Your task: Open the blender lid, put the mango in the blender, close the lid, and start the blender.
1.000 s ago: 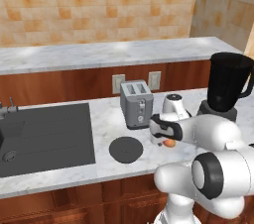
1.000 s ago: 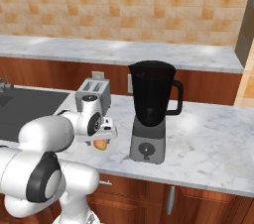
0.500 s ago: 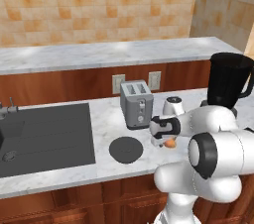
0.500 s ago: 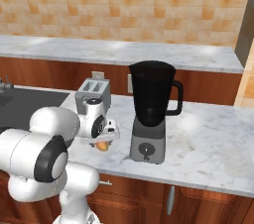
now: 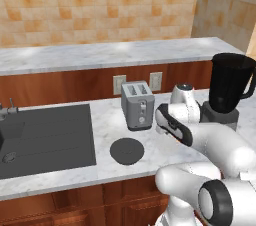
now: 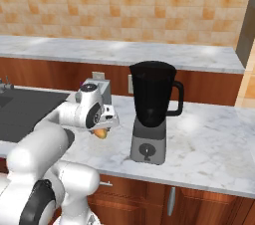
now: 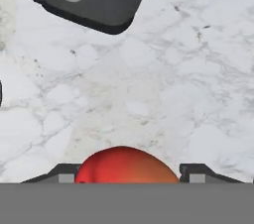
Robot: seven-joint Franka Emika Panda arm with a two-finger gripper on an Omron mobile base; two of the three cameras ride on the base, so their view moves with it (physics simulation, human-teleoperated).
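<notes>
One dark round blender lid (image 5: 127, 150) lies flat on the marble surface (image 5: 107, 120) in the left base view, near of the toaster (image 5: 137, 105) and left of the arm; the blender (image 5: 227, 90) stands far right with its jar top uncovered.

In the right base view, the mango (image 6: 101, 133) sits under the end effector (image 6: 103, 125), just left of the blender's grey base.

In the hand view, the mango (image 7: 126, 165) lies between the two fingertips (image 7: 63, 174), its long axis running across from tip to tip. They clench it.
</notes>
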